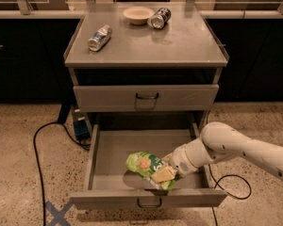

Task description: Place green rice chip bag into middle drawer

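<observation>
Leftmost, a black cable (36,164) curled over the speckled floor, and a blue tape cross (56,213) marked the floor near the cabinet's front corner. Up on the grey worktop (179,46), a silver can (100,37) lay on its side towards the left edge. Further back sat a pale bowl (138,14), with a second can (159,18) lying just beside it on the right. Below the worktop, the upper drawer (146,98) was shut.

Beneath that, the middle drawer (115,147) stood pulled fully out, with its flat grey tray bare on the left side. The green rice chip bag (144,164) was inside this drawer, right of centre and close to the front panel. It was tilted, with a dark shadow on the tray under it.

The gripper (164,174) was at the bag's right end, down inside the drawer, and appeared to be closed on that end, so the bag stretched leftward from it. Whether the bag's left end touched the tray could not be told.

From the gripper the white arm (236,147) ran up and over the drawer's right wall to the right edge of the view.
</observation>
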You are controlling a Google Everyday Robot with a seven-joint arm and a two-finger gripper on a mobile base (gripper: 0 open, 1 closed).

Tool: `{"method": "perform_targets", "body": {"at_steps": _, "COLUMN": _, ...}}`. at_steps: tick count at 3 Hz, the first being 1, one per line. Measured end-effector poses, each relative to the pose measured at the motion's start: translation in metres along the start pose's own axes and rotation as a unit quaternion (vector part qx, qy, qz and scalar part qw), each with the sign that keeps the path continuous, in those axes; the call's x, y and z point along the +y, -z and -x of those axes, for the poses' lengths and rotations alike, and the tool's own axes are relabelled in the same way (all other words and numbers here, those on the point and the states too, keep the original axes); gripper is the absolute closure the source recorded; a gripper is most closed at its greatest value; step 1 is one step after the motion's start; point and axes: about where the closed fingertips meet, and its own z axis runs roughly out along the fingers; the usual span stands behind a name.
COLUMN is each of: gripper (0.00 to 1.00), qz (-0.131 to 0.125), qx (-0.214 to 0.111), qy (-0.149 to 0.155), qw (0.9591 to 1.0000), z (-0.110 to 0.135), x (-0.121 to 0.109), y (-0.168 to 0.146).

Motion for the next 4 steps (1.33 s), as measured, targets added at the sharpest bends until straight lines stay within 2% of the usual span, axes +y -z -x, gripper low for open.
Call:
{"method": "perform_targets", "body": {"at_steps": 1, "gripper": 1.00, "qz": 0.000, "qx": 0.000, "qy": 0.000, "qw": 1.0000, "z": 0.000, "x": 0.000, "y": 0.000}}
{"method": "perform_targets", "body": {"at_steps": 2, "gripper": 1.00, "qz": -0.008, "qx": -0.017, "qy": -0.006, "qw": 0.9998, "z": 0.003, "x": -0.010, "y": -0.007}}
{"method": "perform_targets", "body": {"at_steps": 3, "gripper": 1.00, "qz": -0.032, "qx": -0.069, "qy": -0.042, "qw": 0.9962, "z": 0.012, "x": -0.039, "y": -0.017}}
{"method": "perform_targets", "body": {"at_steps": 4, "gripper": 1.00, "qz": -0.065, "qx": -0.116, "qy": -0.079, "qw": 0.9880, "z": 0.018, "x": -0.071, "y": -0.033}}
